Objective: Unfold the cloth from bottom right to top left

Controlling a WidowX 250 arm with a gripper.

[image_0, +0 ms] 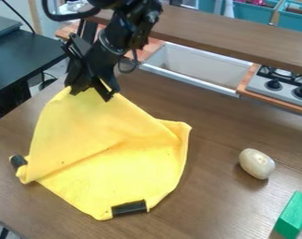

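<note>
The black gripper (92, 94) is at the upper left of the camera view, low over the top edge of the yellow cloth (109, 154). Its fingers stand apart, with yellow fabric between and below them. From there the cloth spreads down across the left and middle of the table, with a diagonal ridge through its middle and a turned corner at its right. One dark clip (129, 207) is at the bottom edge, another dark clip (17, 161) at the left corner. What lies under the upper part is hidden.
A pale rounded object (256, 164) sits on the brown table (219, 128) to the right. A green block (293, 215) is at the lower right. Behind are a white sink (193, 65), a toy stove (281, 84) and a brown shelf (240, 35).
</note>
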